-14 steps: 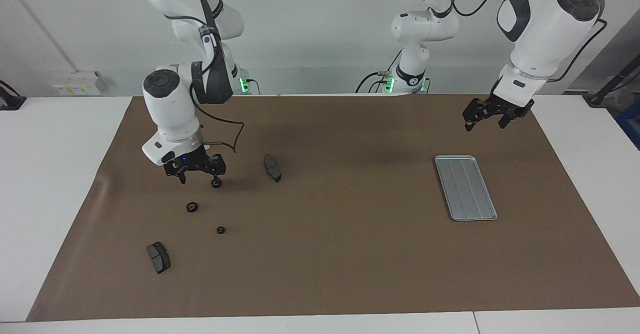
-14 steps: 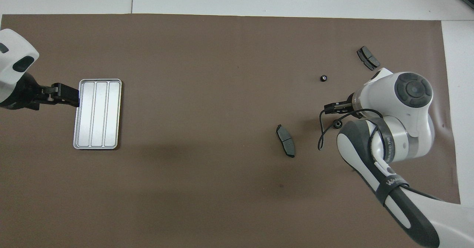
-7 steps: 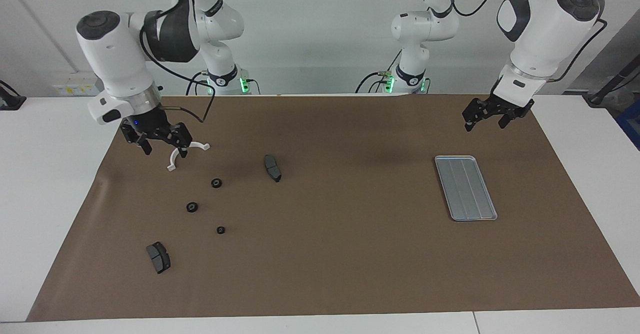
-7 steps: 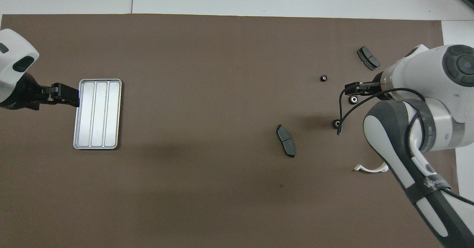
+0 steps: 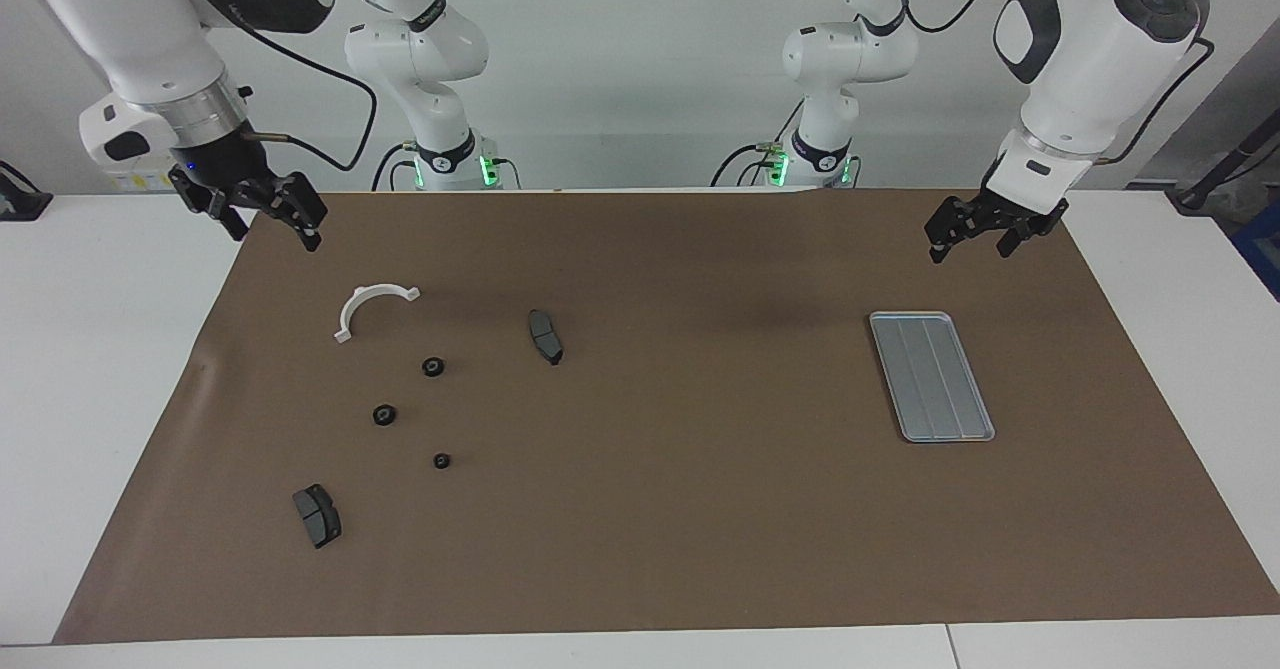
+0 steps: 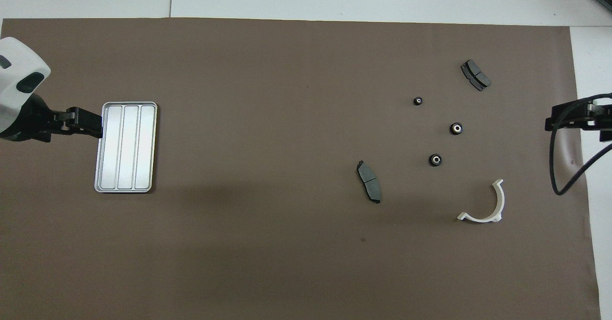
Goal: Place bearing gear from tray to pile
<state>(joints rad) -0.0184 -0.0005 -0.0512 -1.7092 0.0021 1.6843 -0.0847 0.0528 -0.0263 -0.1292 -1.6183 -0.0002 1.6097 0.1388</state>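
The silver ridged tray lies bare on the brown mat toward the left arm's end. The pile sits toward the right arm's end: a white half-ring bracket, two dark brake pads and three small black bearing gears. My right gripper hangs open and empty, high over the mat's edge beside the pile. My left gripper waits open and empty, raised over the mat by the tray's long edge.
The brown mat covers most of the white table. From overhead the gears and pads lie well apart from one another.
My right gripper rose from the gear nearest the bracket and swung away to the mat's edge, leaving that gear on the mat and uncovering the bracket. The left arm has not moved.
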